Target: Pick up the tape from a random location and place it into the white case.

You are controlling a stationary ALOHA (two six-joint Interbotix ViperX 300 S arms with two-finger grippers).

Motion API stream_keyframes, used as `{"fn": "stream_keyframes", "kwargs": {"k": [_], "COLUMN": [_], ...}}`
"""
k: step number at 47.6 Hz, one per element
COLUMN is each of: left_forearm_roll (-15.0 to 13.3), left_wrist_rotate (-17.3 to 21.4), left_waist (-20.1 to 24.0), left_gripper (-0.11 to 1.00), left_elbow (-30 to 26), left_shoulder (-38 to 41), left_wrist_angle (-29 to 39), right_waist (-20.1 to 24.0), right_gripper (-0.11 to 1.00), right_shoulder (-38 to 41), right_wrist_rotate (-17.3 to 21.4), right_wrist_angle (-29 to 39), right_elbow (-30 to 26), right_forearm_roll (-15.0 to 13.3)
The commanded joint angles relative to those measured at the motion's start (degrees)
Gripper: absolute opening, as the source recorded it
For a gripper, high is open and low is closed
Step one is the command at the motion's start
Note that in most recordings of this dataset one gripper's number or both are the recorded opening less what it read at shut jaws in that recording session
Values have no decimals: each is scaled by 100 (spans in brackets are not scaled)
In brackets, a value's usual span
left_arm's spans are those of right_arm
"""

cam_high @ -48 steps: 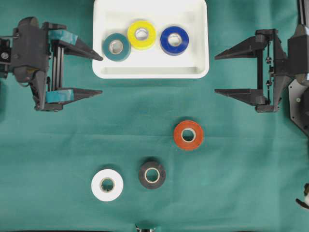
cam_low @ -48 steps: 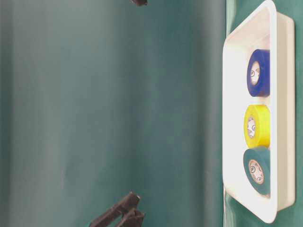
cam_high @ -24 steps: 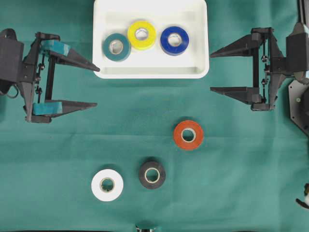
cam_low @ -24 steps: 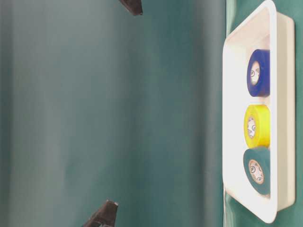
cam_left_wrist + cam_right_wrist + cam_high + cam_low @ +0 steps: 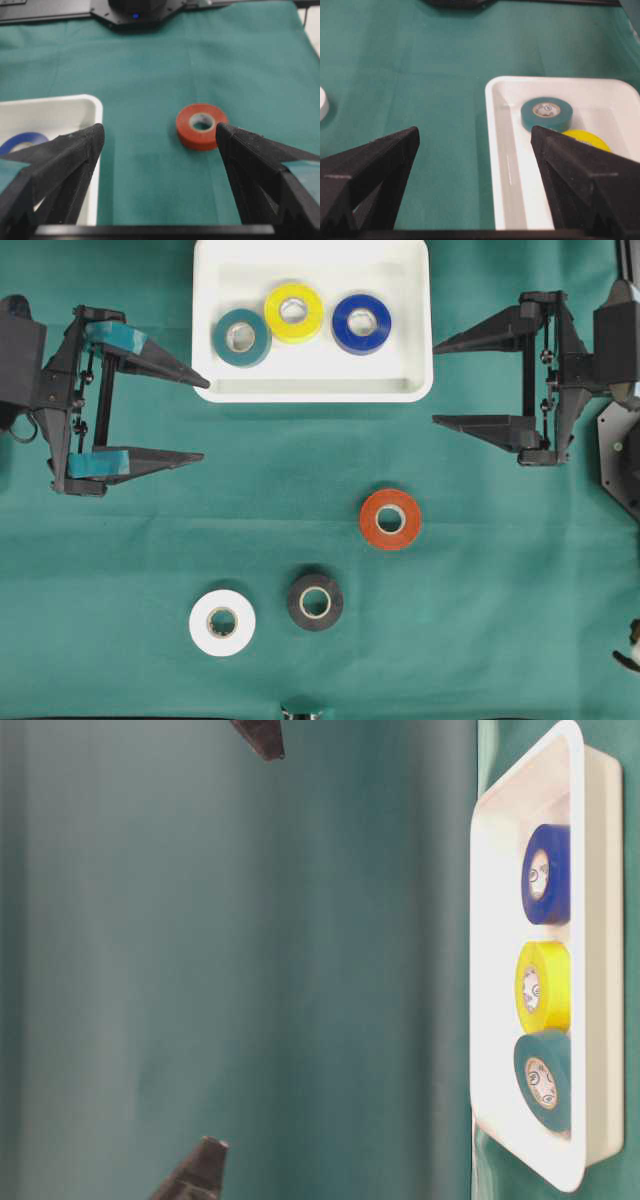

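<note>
The white case (image 5: pixel 312 390) lies at the back centre, also seen in the right wrist view (image 5: pixel 492 125). It holds a teal roll (image 5: pixel 241 337), a yellow roll (image 5: pixel 293 311) and a blue roll (image 5: pixel 361 323). Three tape rolls lie loose on the green cloth: red (image 5: pixel 390 519), black (image 5: pixel 315 601) and white (image 5: pixel 222 622). My left gripper (image 5: pixel 205 420) hangs open and empty just left of the case. In its wrist view (image 5: pixel 159 131) the red tape (image 5: pixel 201 126) lies ahead. My right gripper (image 5: pixel 434 384) is open and empty at the case's right end.
The table-level view shows the case (image 5: pixel 480 970) on edge, with one fingertip (image 5: pixel 258 735) of the right gripper at the top and another fingertip (image 5: pixel 195 1178) of the left gripper at the bottom. The right arm's base (image 5: pixel 620 455) stands at the right edge.
The left gripper has risen slightly and turned a little. The right gripper has crept left toward the case and risen slightly. No roll has moved.
</note>
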Motion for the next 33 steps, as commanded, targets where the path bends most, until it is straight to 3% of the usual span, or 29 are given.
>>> {"fn": "stream_keyframes", "kwargs": {"k": [1,33], "left_forearm_roll": [-9,-9], "left_wrist_rotate": [-26,-26], "left_waist": [-44,-149], "left_gripper": [99,99], "left_elbow": [-211,-562], "left_shoulder": [-44,-9], "left_wrist_angle": [-26,527], "right_waist": [-9,211], "right_gripper": [87,87], "right_shoulder": [-26,-237], "right_wrist_rotate": [0,79], "right_wrist_angle": [79,765], "right_elbow": [-193,-387], "right_forearm_roll": [-9,26]}}
